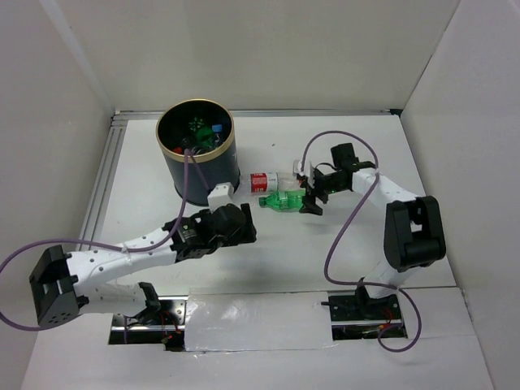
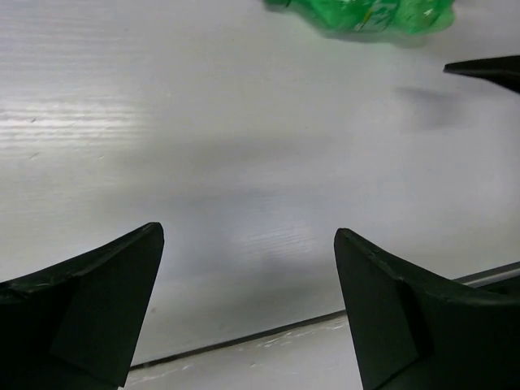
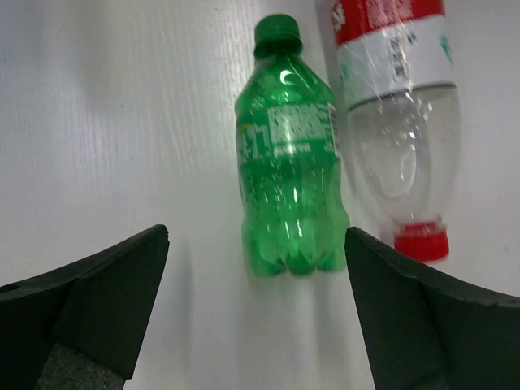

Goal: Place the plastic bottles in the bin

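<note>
A green bottle (image 1: 284,201) lies on its side on the white table, with a clear red-labelled bottle (image 1: 272,180) beside it. Both show in the right wrist view, the green one (image 3: 288,187) ahead of the open jaws, the clear one (image 3: 398,122) to its right. My right gripper (image 1: 313,197) is open and empty, just right of the green bottle's base. The dark bin (image 1: 197,154) with a gold rim stands at the back left, several bottles inside. My left gripper (image 1: 244,226) is open and empty, below the bin. The green bottle (image 2: 366,15) shows at the top of the left wrist view.
A small white block (image 1: 220,195) on the left arm sits by the bin's foot. White walls enclose the table on three sides. A purple cable (image 1: 341,236) loops beside the right arm. The right fingertip (image 2: 483,69) pokes into the left wrist view.
</note>
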Tool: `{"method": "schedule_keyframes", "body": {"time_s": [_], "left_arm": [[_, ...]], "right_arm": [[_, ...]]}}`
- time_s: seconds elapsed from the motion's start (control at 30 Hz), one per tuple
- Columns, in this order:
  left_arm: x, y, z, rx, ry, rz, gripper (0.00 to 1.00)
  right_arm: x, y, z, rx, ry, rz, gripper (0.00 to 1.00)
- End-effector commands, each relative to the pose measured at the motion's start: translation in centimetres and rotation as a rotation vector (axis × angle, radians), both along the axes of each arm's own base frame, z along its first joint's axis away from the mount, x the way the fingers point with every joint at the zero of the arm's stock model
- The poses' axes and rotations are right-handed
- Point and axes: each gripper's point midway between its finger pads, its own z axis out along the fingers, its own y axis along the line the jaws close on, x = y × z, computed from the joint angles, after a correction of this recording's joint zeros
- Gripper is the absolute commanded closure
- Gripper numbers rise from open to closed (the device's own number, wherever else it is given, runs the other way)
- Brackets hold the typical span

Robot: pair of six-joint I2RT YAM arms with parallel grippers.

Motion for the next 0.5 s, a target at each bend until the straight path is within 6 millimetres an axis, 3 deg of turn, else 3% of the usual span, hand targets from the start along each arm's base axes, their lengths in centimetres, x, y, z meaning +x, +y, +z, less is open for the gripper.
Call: {"method": "schedule_keyframes", "body": {"time_s": [0.0, 0.03, 0.13, 0.23, 0.3, 0.33, 0.47], "left_arm": [[-1.8, 3.7, -1.1, 0.144, -0.006, 0.005, 0.01], [-1.9, 4.0, -0.2, 0.12, -0.025, 0.018, 0.01], [-3.1, 5.3, -0.4, 0.109, -0.011, 0.071, 0.01], [-4.0, 6.6, -0.4, 0.098, -0.003, 0.116, 0.01], [-4.1, 7.4, -0.5, 0.091, -0.007, 0.132, 0.01], [-4.1, 7.7, -0.5, 0.102, -0.012, 0.138, 0.01], [-4.4, 8.5, -0.6, 0.118, -0.019, 0.146, 0.01]], "right_arm": [[1.9, 1.9, 0.9, -0.028, -0.125, 0.091, 0.04], [2.0, 2.4, 0.5, -0.036, -0.13, 0.105, 0.03], [3.4, 2.5, -0.7, -0.078, -0.152, 0.076, 0.03], [3.4, 2.6, -3.2, -0.128, -0.122, 0.077, 0.03], [3.2, 2.6, -4.9, -0.155, -0.092, 0.088, 0.08], [3.4, 2.7, -4.9, -0.155, -0.092, 0.088, 0.12], [2.4, 3.0, -5.4, -0.185, -0.074, 0.116, 0.45]]}}
